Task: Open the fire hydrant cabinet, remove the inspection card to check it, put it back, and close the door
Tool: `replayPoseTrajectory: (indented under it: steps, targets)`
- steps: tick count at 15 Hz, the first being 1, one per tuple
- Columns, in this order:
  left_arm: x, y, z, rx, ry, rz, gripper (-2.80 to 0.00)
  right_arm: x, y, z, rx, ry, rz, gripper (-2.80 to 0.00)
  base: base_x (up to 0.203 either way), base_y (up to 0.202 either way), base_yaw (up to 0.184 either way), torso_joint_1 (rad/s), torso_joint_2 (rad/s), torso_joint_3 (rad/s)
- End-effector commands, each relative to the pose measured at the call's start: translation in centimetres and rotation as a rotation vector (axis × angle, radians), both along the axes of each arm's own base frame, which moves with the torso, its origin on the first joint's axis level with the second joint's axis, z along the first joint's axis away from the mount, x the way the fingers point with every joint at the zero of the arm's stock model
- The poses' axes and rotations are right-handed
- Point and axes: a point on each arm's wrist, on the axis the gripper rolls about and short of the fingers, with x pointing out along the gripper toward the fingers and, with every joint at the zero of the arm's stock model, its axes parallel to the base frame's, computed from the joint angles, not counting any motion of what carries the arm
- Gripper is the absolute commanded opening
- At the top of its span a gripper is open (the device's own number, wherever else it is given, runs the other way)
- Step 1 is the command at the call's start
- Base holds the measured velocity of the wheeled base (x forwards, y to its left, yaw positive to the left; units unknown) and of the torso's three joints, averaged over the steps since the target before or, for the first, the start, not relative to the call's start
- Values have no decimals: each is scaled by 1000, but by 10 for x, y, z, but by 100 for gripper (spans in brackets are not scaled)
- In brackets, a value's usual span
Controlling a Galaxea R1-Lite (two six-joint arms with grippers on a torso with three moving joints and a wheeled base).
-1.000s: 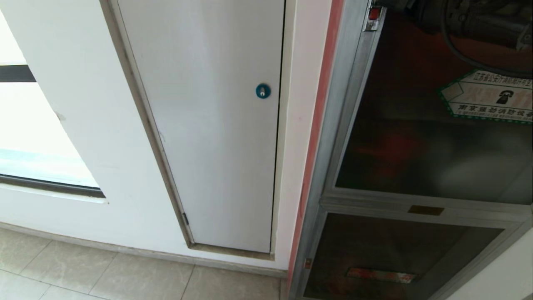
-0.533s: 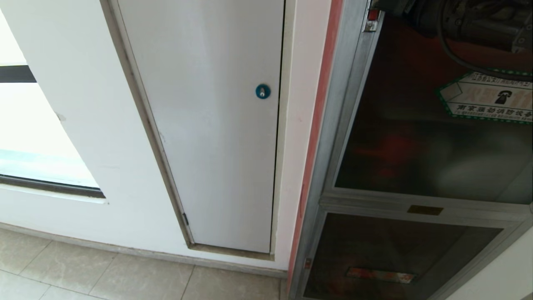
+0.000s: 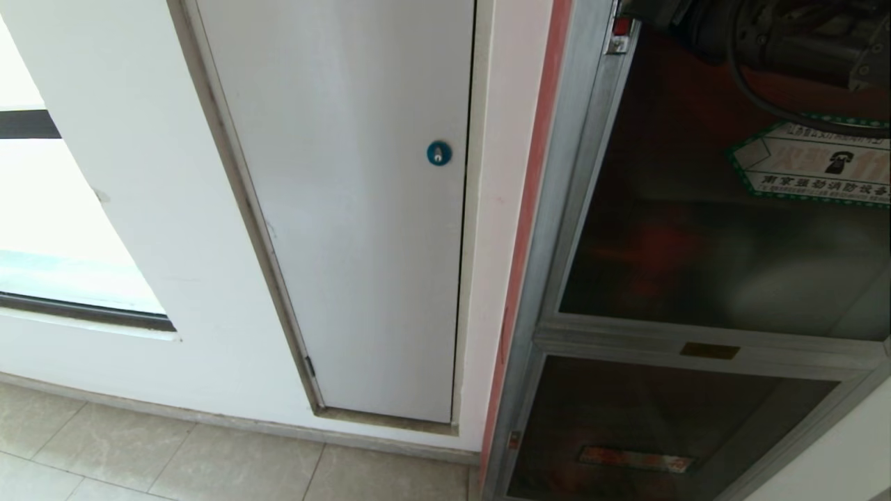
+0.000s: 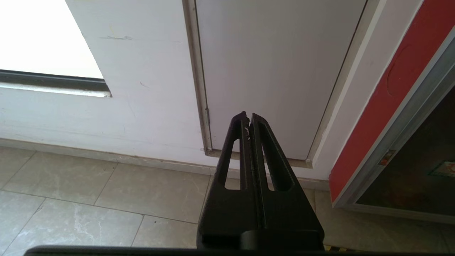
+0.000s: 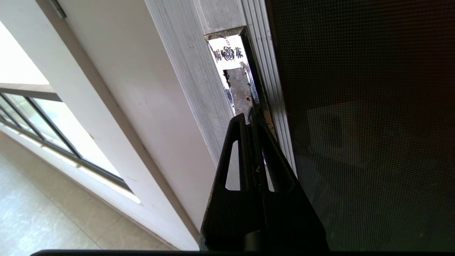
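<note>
At the far left of the head view is 1 bright window [image 3: 42,229] with a dark frame, set in the white wall [image 3: 139,174] above a tiled floor [image 3: 174,463]. Next comes 1 plain white panel [image 3: 362,229] carrying 1 small blue round lock [image 3: 439,153]. Right of it a narrow strip of wall meets the red edge of the fire hydrant cabinet [image 3: 536,181], whose grey metal frame runs down to the floor.

The door [image 3: 696,236] is 1 large dark tinted-glass pane in a grey frame, and it lies shut against the cabinet. It bears 1 green-bordered white sticker [image 3: 814,167] at the right and 1 small red latch [image 3: 619,29] at its top left corner. Below it sits 1 smaller dark glass panel [image 3: 647,424] with 1 red label [image 3: 637,459]. The inspection card is not visible.

The right arm [image 3: 779,31] shows only partly, at the top right of the head view. In the right wrist view the right gripper [image 5: 253,119] has its 2 fingers [image 5: 236,142] pressed together, tips at the latch recess [image 5: 234,71] in the door frame, holding nothing.

The left gripper [image 4: 249,117] is held well above the floor before the white panel, its 2 fingers also pressed together and empty.
</note>
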Motion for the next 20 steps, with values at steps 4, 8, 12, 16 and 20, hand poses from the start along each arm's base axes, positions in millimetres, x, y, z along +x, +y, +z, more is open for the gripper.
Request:
replayPoseTrajectory:
  steps: [4,8,12,16,20]
  targets:
    - [0,0,0,0,1,0,-280,6,1,-5,-2,16,0,-280,0,0,0,0,0,0]
    - [0,0,0,0,1,0,-280,6,0,-5,-1,9,-3,-280,0,0,0,0,0,0]
    - [0,0,0,0,0,0,-280,4,-1,-3,1,4,-4,-280,0,0,0,0,0,0]
    - [0,0,0,0,0,0,-280,-1,-2,1,4,-6,-1,-280,0,0,0,0,0,0]
    - [0,0,0,0,0,0,-280,-11,-3,9,7,-25,2,-280,0,0,0,0,0,0]
